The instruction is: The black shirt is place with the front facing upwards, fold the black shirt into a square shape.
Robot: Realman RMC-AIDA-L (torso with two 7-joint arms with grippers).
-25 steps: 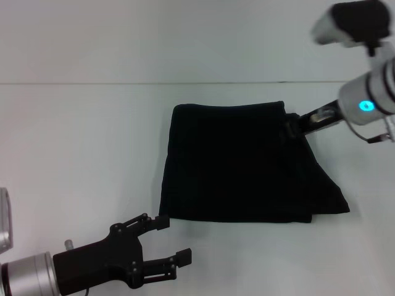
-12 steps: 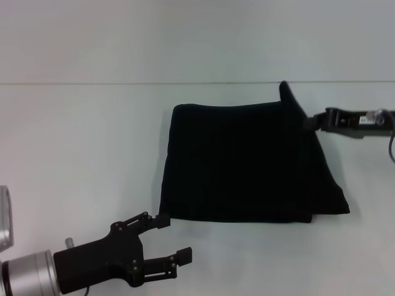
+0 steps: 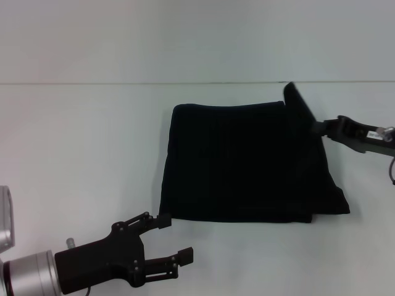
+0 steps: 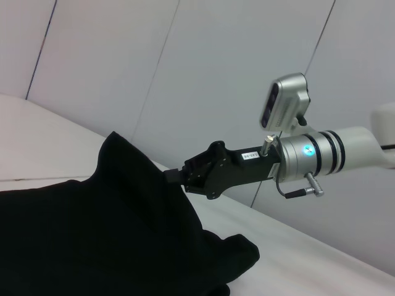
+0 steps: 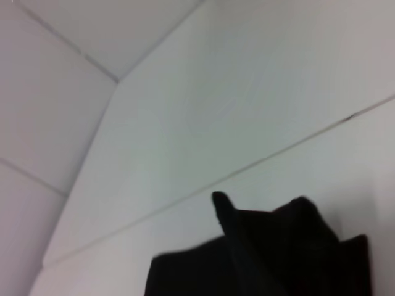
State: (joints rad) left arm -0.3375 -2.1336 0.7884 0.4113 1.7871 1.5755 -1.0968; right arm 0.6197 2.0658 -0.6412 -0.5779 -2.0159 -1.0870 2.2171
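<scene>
The black shirt [image 5: 271,253] lies on the white table [image 5: 259,98]; one corner peaks upward.

A white table [image 3: 80,154] — pale wall [image 3: 185,37] behind it.

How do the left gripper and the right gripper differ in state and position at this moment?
The left gripper is open and holds nothing, while the right gripper is shut on the black shirt. The left gripper sits near the shirt's near left corner, apart from the cloth; the right gripper is at the far right corner, which it lifts into a raised peak. Both grippers are black.
</scene>
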